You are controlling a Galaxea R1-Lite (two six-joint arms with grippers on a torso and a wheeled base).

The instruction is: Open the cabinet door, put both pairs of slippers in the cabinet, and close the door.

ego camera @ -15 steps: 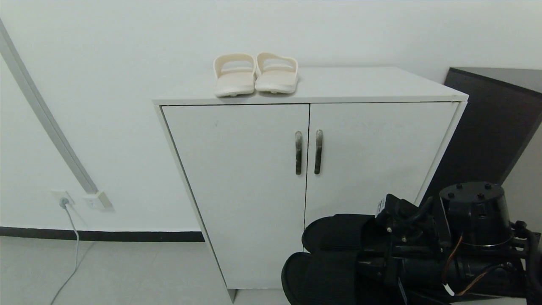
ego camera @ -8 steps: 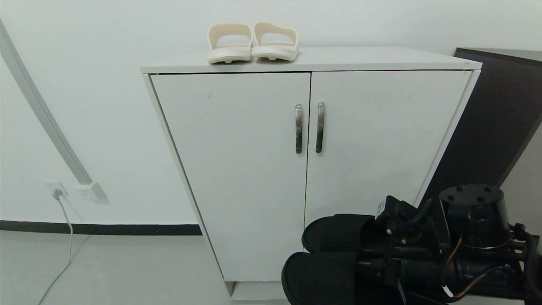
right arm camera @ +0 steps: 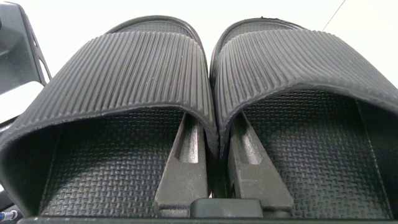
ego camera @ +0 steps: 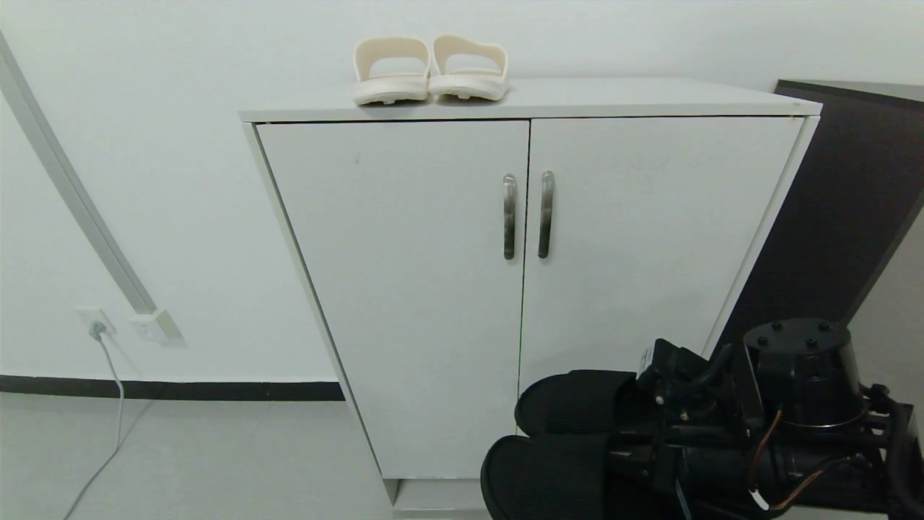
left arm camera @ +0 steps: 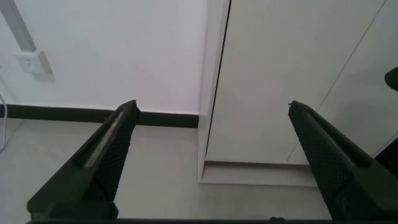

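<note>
Since a second ago the head camera has sunk, so the cabinet (ego camera: 404, 303) top shows nearly edge-on; nothing on it has shifted, and the right arm has eased a touch lower. Both doors are shut, and their two dark bar handles (ego camera: 510, 217) stand side by side at the middle seam. One pair of cream slippers (ego camera: 431, 70) sits on the cabinet top at its front edge, above the left door and close to the seam, with the two slippers touching.

Low in front of the right door, the right gripper (right arm camera: 217, 155) holds the black slippers (ego camera: 570, 433) side by side with their toes toward the cabinet. One finger (right arm camera: 183, 168) is inside each slipper, and the jaws pinch the two neighbouring side walls together.

Spread wide with nothing between its jaws, the left gripper (left arm camera: 211, 111) hangs low near the cabinet's bottom left corner, above the grey floor (left arm camera: 155, 162).

A dark panel (ego camera: 844, 202) leans at the cabinet's right side. On the wall to its left are a slanting grey strip (ego camera: 72, 195) and a socket with a cable (ego camera: 92, 326).
</note>
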